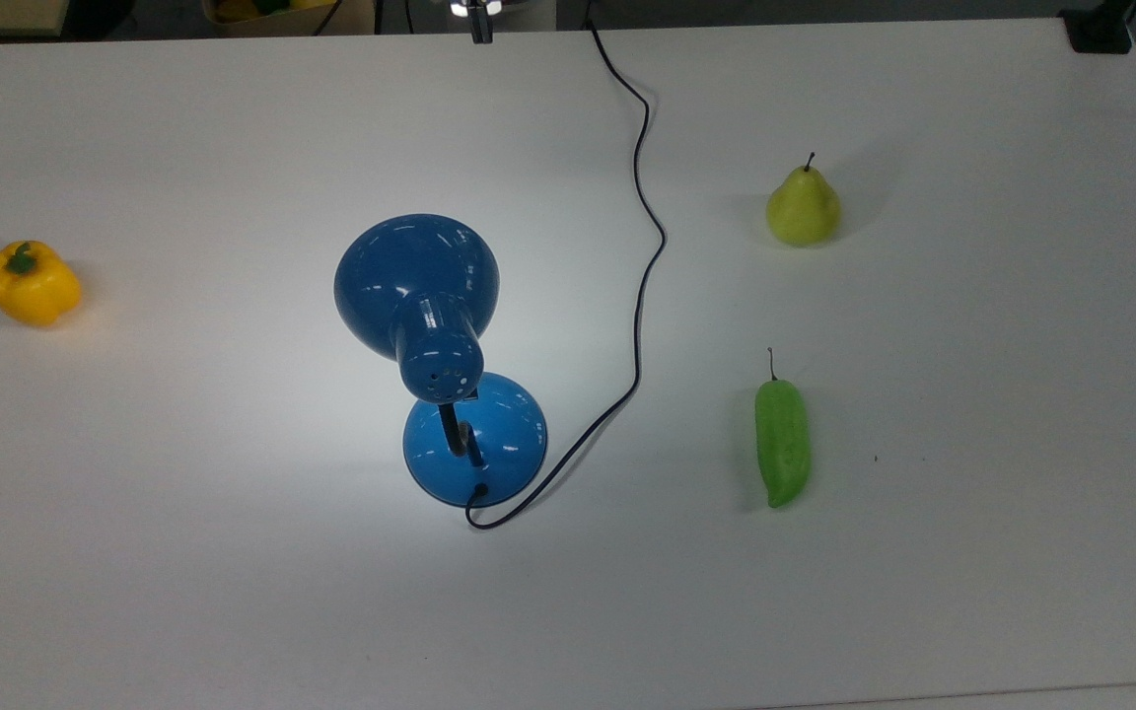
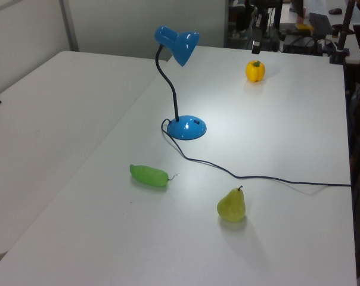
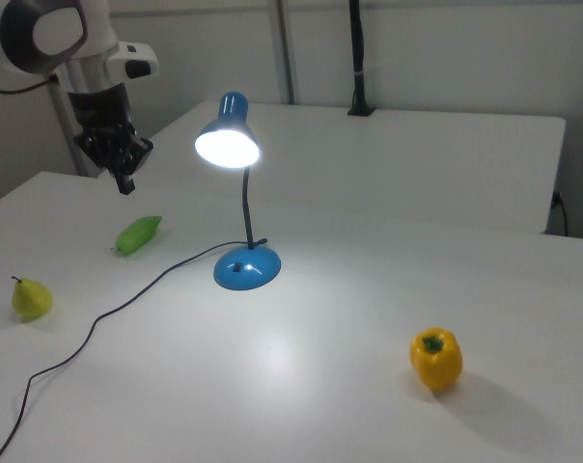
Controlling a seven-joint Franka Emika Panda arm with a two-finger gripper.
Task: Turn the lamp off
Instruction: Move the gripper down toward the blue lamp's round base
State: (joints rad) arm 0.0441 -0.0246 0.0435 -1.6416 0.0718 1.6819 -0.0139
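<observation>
A blue lamp (image 3: 239, 193) glows at the centre of a white table (image 3: 349, 386), its lit shade facing the right view's camera and its cord (image 1: 639, 296) trailing to the top view's upper edge. The gripper (image 3: 125, 179) hangs in the right view's upper left, its fingers drawn together on nothing, well apart from the lamp. A yellow pepper (image 1: 31, 284), pear (image 1: 803, 207) and green pepper (image 1: 782, 442) lie scattered around.
</observation>
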